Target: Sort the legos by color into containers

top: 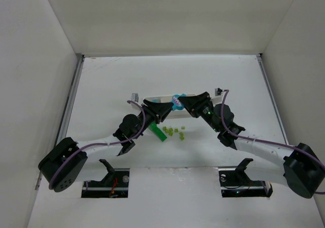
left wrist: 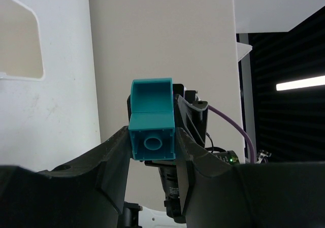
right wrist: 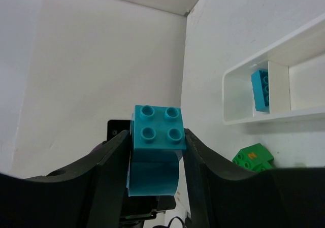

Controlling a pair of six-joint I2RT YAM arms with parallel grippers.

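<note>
White table [top: 117, 75] under me, walls on three sides. The long white tray [top: 158, 98] lies across the middle and is mostly hidden behind my two wrists in the top view. From the rt wrist I see two of its compartments side by side, w/ one cyan brick [right wrist: 260, 90] lying in the end one.

Both arms reach in from the near edge and meet nose to nose in front of the tray. My left gripper [left wrist: 152, 136] is at a mid gap, clamped on the cyan stack [top: 177, 102], w/ both fingers pressed against the sides of its hollow-bottomed end. My right gripper [right wrist: 156, 136] is set about as narrow on the opposite end, w/ the four-stud face toward it and a finger against each side. So the stack hangs between the two pincers, off the table (how high, can't tell), and in the top view it overlaps the tray.

The long green brick [top: 158, 132] lies on the table just near of my left wrist, apart from both pincers. The tiny yellow-green pieces [top: 175, 132] are scattered just to its right, loose on the table between my arms.
</note>
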